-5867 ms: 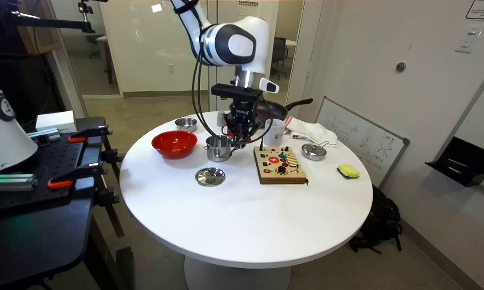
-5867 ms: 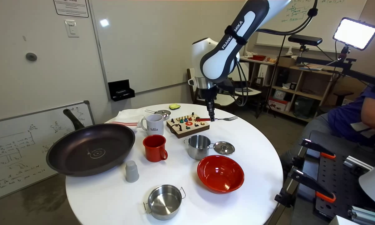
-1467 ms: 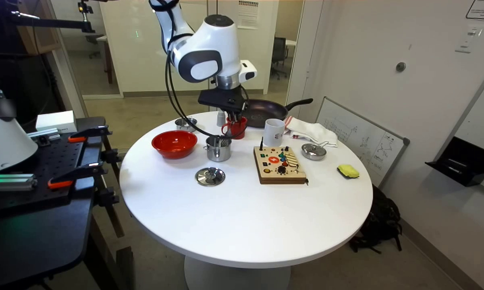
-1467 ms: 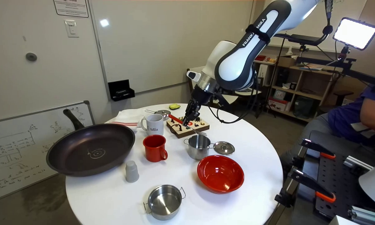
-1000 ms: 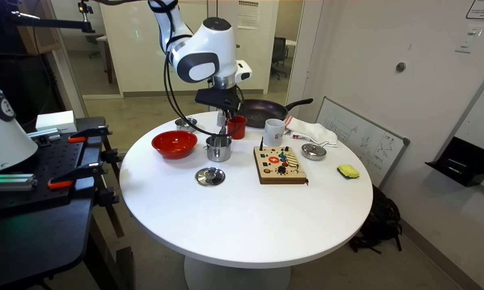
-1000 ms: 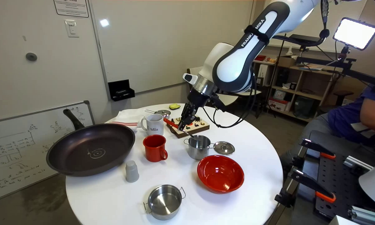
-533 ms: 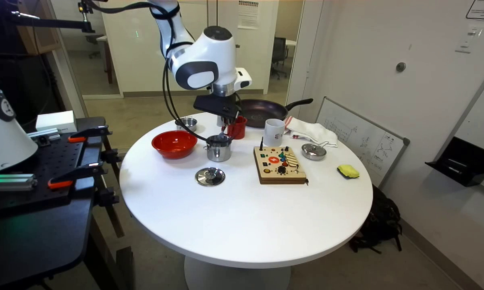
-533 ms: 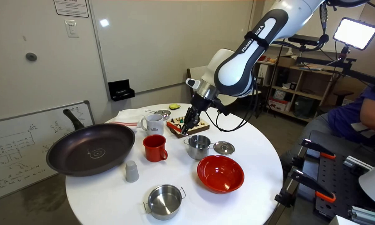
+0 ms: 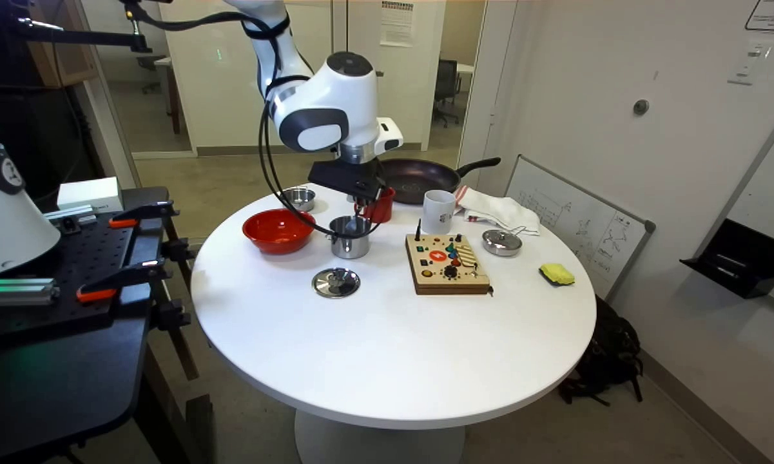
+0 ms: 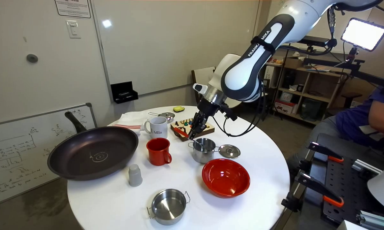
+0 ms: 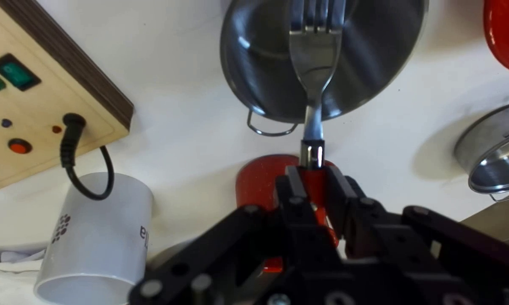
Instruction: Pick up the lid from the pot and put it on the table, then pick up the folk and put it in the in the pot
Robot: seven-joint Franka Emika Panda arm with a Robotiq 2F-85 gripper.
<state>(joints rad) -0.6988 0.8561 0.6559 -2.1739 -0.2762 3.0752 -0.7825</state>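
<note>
"While you have the wrist view up, tell me what the gripper is doing."

"Holding. Its fingers are clenched on the red handle of the fork, just behind the metal collar."

"And the tines?"

"They slant down over the mouth of the steel pot. In an exterior view the fork's head shows inside the rim; whether it touches the bottom, I can't tell."

"Where's the lid?"

"Off the pot, lying knob up on the white table, near the pot but not touching it."

"What stands around?"

"In both exterior views the pot sits between a red bowl and a wooden board with coloured buttons. A red mug is near the pot too, and a white mug lettered 'Mila' stands just beside the board. Farther off is a black frying pan, its handle pointing away from the pot."
</note>
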